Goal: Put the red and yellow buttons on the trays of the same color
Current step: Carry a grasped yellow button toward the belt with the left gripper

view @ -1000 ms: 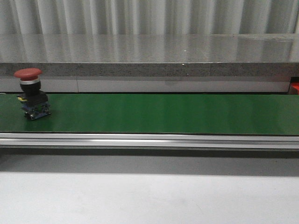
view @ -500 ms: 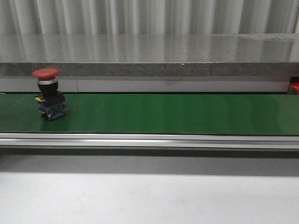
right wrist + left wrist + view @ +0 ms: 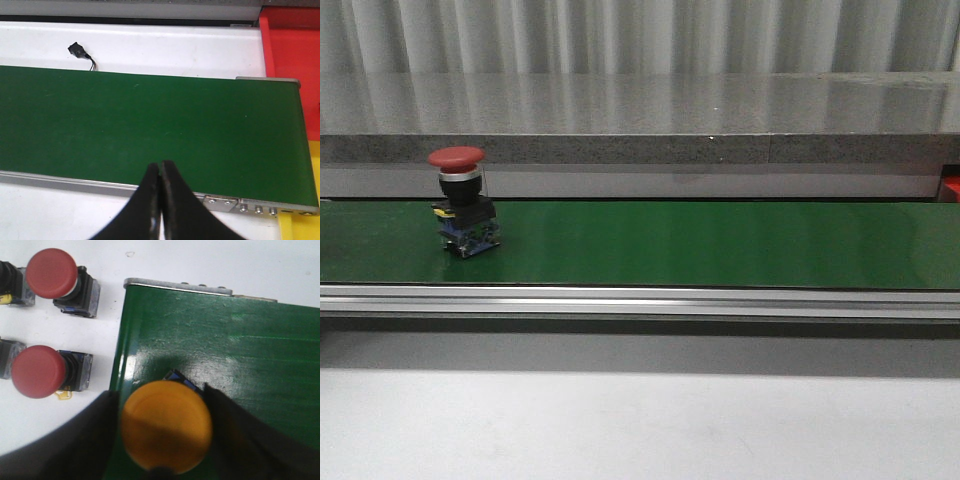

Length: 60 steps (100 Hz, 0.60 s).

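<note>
Left gripper opens over yellow button, unseen from front; right gripper pressed together

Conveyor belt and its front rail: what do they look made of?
Conveyor belt: smooth green rubber or PVC by the look, semi-glossy, with soft light glare on it in the left wrist view. Front rail: likely brushed aluminium, silver, with lengthwise highlights along its grooves.

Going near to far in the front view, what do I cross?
Pale tabletop → silver aluminium conveyor rail → green conveyor belt carrying the red mushroom-head push button → grey speckled stone ledge → corrugated metal wall.
</note>
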Motion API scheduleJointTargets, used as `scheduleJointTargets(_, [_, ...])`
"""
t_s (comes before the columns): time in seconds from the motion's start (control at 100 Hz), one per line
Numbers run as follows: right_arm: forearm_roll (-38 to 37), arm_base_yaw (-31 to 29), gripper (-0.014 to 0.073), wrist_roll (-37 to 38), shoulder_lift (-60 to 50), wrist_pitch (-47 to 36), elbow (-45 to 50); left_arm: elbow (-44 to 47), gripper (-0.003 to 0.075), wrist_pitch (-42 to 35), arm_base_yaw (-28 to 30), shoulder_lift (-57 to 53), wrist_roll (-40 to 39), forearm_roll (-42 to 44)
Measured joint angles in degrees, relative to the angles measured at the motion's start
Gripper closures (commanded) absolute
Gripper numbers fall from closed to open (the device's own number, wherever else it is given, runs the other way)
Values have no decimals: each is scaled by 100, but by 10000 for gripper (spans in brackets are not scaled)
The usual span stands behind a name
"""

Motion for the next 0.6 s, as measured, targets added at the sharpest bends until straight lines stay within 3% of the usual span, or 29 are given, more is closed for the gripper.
scheduleJointTargets(0.04, [0,0,661,0,0,0,0,0,1,10,-13,0,55,-55])
scheduleJointTargets(0.18, [0,0,661,0,0,0,0,0,96,55,-105,-13,143,-79])
scheduleJointTargets(0.37, [0,0,661,0,0,0,0,0,97,33,-415,-470,157,-48])
scheduleJointTargets(0.6, [0,0,661,0,0,0,0,370,98,-393,-750,-1766,161,46])
